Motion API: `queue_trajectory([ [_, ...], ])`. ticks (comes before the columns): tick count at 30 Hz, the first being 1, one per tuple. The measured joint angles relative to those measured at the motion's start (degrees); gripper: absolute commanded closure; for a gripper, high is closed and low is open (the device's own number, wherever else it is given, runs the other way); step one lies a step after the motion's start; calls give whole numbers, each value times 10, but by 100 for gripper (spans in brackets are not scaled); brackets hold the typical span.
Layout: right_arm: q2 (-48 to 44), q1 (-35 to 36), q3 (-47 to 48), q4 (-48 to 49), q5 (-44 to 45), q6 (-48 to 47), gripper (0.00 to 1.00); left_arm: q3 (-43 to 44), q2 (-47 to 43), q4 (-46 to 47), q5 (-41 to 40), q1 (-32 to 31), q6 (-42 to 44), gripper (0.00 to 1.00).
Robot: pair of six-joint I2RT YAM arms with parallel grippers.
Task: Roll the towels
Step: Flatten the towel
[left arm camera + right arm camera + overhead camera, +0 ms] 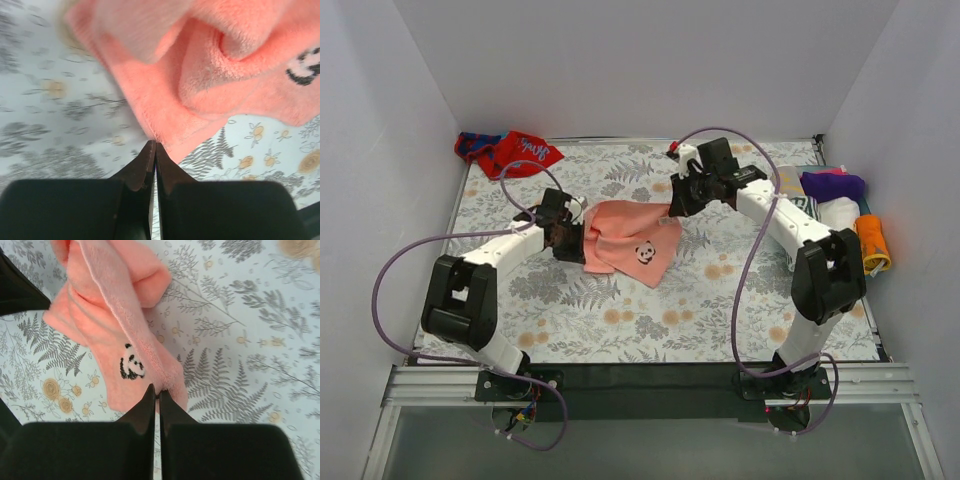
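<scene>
The salmon-pink towel [630,240] with a small panda mark hangs lifted between both arms over the middle of the table. My left gripper [574,236] is shut on its left edge; in the left wrist view the gripper [152,144] pinches the towel's hem [200,90]. My right gripper [676,205] is shut on its right edge; in the right wrist view the gripper [156,390] pinches the towel [115,315] beside the panda. The red and blue towel [508,150] lies crumpled at the far left corner.
The flower-and-fern covering [720,300] spans the table. A pile of folded and rolled cloths [840,205], purple, white and orange, lies along the right edge. White walls close in the left, back and right sides.
</scene>
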Motion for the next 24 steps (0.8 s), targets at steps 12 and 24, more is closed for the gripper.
queue_trajectory([
  [12,-79,-107,13,-40,-23,-88,99,114,-81,-28,-83,115,247,100],
  [24,-226,-114,-12,-87,-46,-206,99,126,-270,16,-136,123,398,100],
])
